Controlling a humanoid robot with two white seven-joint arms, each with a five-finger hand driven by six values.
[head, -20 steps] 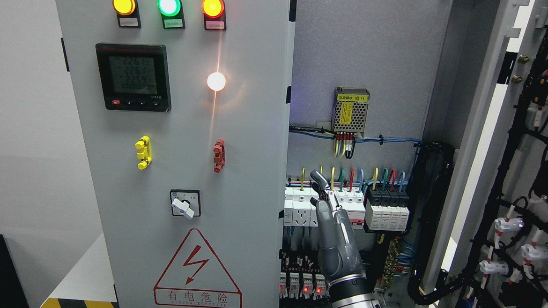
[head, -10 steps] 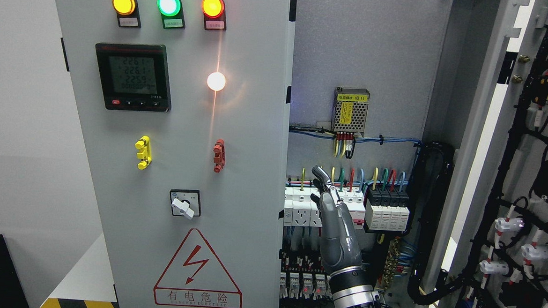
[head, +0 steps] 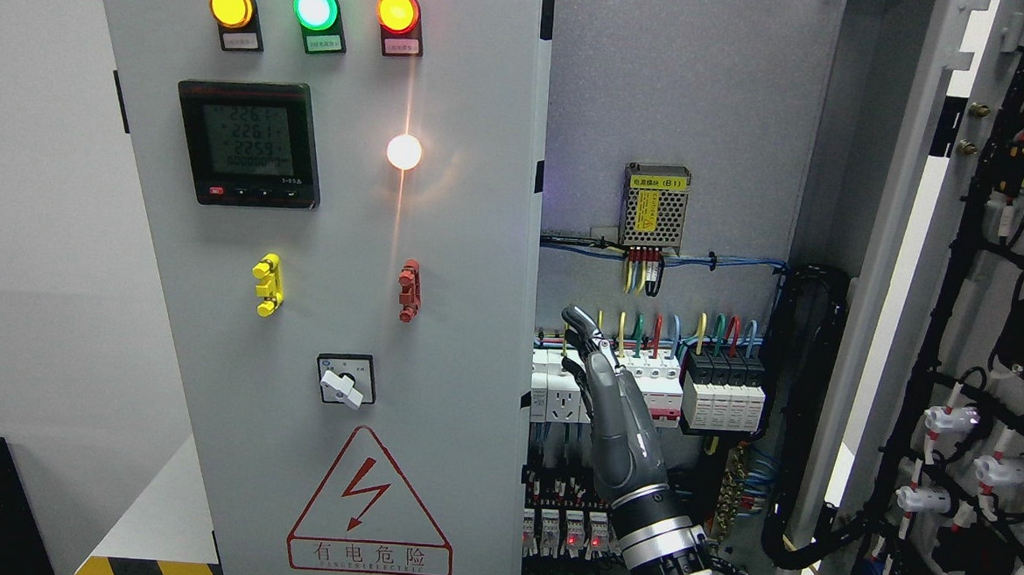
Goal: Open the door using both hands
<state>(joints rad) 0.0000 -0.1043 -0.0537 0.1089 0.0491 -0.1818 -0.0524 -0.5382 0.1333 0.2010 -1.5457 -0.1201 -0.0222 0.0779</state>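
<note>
Left door (head: 318, 312): grey panel, shut, filling the left half of the cabinet front; its right edge runs straight down beside the open bay.
Right door (head: 982, 347): swung wide open at the far right, its inner face toward us, strung with black cable bundles and white connectors.
Right robot hand (head: 599, 388): arm comes up from the bottom edge right of the middle; the hand stands upright inside the open bay, just right of the left door's edge, fingers (head: 579, 319) stretched long and slightly bent at the tips, gripping nothing.
Contact: whether the fingertips touch the door edge or the breakers behind them, I cannot tell from here.
Breaker row (head: 647, 391): white and black units with coloured wires rising from them, directly behind the hand.
Power supply (head: 655, 206): perforated metal box with a yellow label, on the back wall above the wiring.
Indicator lamps (head: 315, 7): yellow, green and red, lit, across the top of the left door.
Meter (head: 248, 142): black display lit with digits, below the lamps.
Warning triangle (head: 371, 504): red lightning sign low on the left door.
</note>
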